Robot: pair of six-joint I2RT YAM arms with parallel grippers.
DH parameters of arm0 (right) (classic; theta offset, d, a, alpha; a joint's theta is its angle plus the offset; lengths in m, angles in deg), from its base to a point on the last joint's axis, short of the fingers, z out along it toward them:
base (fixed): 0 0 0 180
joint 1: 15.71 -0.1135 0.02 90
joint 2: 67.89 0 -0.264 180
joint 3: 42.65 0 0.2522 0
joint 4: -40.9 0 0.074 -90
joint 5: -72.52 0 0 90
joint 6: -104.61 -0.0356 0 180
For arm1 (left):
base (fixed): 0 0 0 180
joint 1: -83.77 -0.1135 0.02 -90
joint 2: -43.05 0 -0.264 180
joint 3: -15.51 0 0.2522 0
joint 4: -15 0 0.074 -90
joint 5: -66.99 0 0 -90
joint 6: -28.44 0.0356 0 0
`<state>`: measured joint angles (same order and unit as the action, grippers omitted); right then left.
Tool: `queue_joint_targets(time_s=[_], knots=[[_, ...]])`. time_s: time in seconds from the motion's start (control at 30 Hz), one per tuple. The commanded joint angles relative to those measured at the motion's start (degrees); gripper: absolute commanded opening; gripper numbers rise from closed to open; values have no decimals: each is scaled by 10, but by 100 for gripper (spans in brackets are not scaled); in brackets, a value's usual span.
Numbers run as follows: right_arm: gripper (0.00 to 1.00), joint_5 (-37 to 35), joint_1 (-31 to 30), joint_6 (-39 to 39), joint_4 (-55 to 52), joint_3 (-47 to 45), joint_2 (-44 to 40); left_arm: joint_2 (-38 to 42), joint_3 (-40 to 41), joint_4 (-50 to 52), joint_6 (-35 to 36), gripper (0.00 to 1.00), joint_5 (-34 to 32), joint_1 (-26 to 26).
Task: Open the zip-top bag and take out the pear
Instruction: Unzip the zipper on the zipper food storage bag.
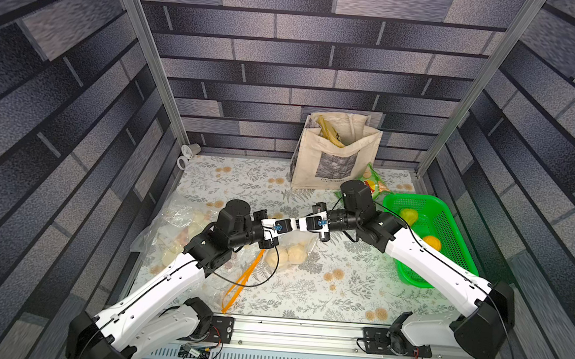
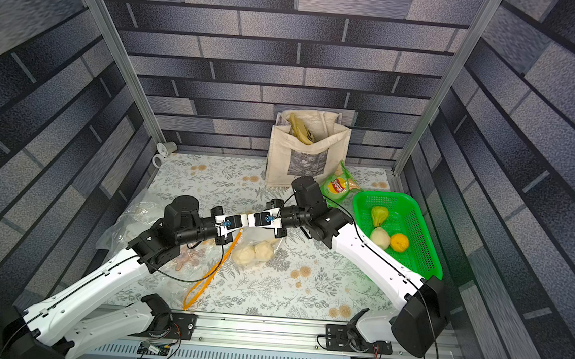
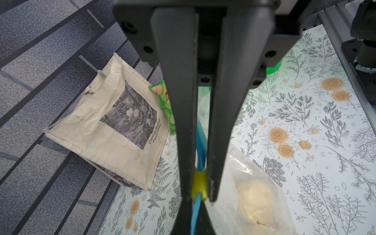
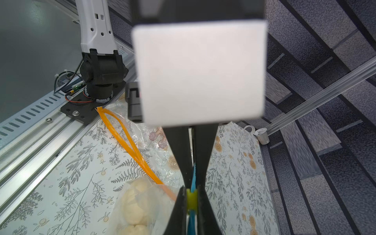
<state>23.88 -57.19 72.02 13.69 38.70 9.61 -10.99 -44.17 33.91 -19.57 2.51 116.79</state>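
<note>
The clear zip-top bag (image 1: 300, 245) (image 2: 263, 240) lies mid-table with two pale pears (image 1: 289, 256) (image 2: 254, 252) inside it. Both grippers meet tip to tip over its blue zip edge. My left gripper (image 1: 291, 224) (image 2: 244, 221) (image 3: 200, 196) is shut on the bag's yellow slider (image 3: 200, 183) (image 4: 191, 200). Right against it, my right gripper (image 1: 299, 222) (image 2: 250, 219) (image 4: 193, 182) is shut on the blue zip strip (image 4: 193, 175). In the wrist views the pears (image 3: 254, 199) (image 4: 134, 205) show through the plastic beside the fingers.
A green basket (image 1: 451, 214) (image 2: 416, 215) with fruit stands at the right. A canvas tote (image 1: 333, 156) and a green chips bag (image 2: 338, 186) are at the back. Other clear bags (image 1: 170, 227), one with an orange zip (image 1: 243, 278), lie under the left arm. A small cup (image 1: 190, 150) sits in the back-left corner.
</note>
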Motion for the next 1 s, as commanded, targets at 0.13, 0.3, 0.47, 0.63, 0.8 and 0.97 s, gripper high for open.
queue_joint_targets(time_s=[0.13,0.3,0.47,0.63,0.8,0.97], knots=[[3,-93,65,-18,-42,-100,-98,30,-17,-9,-29,0,-43,-74],[4,-194,85,-32,-26,-155,-156,33,-22,-20,-40,0,-71,-109],[6,-276,111,-100,57,-180,-178,-11,-76,-24,-87,0,-74,-145],[7,-300,126,-130,100,-111,-109,-88,-170,-13,-92,0,-103,-143],[8,-354,146,-159,143,-44,-60,-112,-207,-31,-86,0,-148,-143],[11,-368,162,-130,153,-98,-82,-66,-134,-32,-91,0,-165,-144]])
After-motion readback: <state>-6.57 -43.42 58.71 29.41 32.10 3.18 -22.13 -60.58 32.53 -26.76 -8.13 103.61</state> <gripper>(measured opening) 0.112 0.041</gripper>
